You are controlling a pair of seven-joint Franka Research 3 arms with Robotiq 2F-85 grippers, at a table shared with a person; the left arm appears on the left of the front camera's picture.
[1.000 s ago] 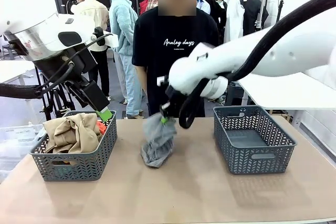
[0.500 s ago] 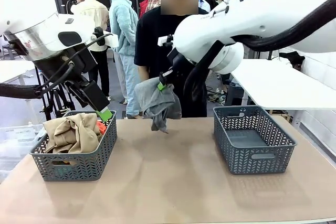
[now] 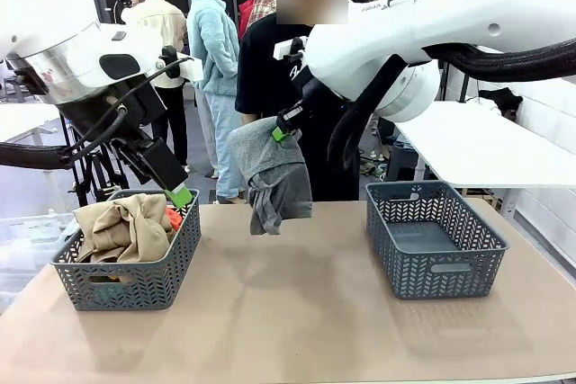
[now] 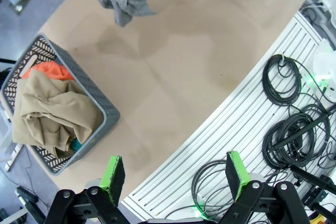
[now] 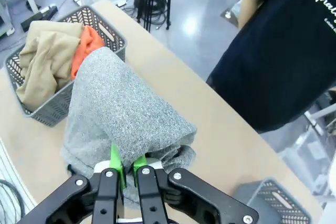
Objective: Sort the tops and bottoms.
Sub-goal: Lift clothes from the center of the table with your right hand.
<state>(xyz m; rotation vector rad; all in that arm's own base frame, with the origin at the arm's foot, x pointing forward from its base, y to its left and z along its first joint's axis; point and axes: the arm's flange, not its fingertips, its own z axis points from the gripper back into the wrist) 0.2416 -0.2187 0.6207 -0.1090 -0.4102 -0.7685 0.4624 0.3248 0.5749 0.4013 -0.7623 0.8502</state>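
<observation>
My right gripper (image 3: 283, 129) is shut on the heather grey garment (image 3: 271, 174), which hangs clear above the middle of the table. The right wrist view has the same garment (image 5: 115, 114) bunched around the closed fingertips of that gripper (image 5: 126, 164). A tan khaki garment (image 3: 126, 227) fills the left basket (image 3: 126, 281), with an orange one (image 3: 174, 218) beside it. My left gripper (image 3: 180, 195) hovers open high up, off that basket's near side. From the left wrist, the open gripper (image 4: 174, 174) looks down on the tan (image 4: 52, 114), orange (image 4: 50, 69) and a bit of teal (image 4: 76, 144).
A second dark grey basket (image 3: 432, 245) stands at the table's right. A person in a black T-shirt (image 3: 270, 69) stands at the far edge, behind the raised garment. Cables (image 4: 294, 129) lie on a slatted rack beside the table.
My right arm has lifted the grey garment off the table, and it now hangs in the air. The left arm has not moved.
</observation>
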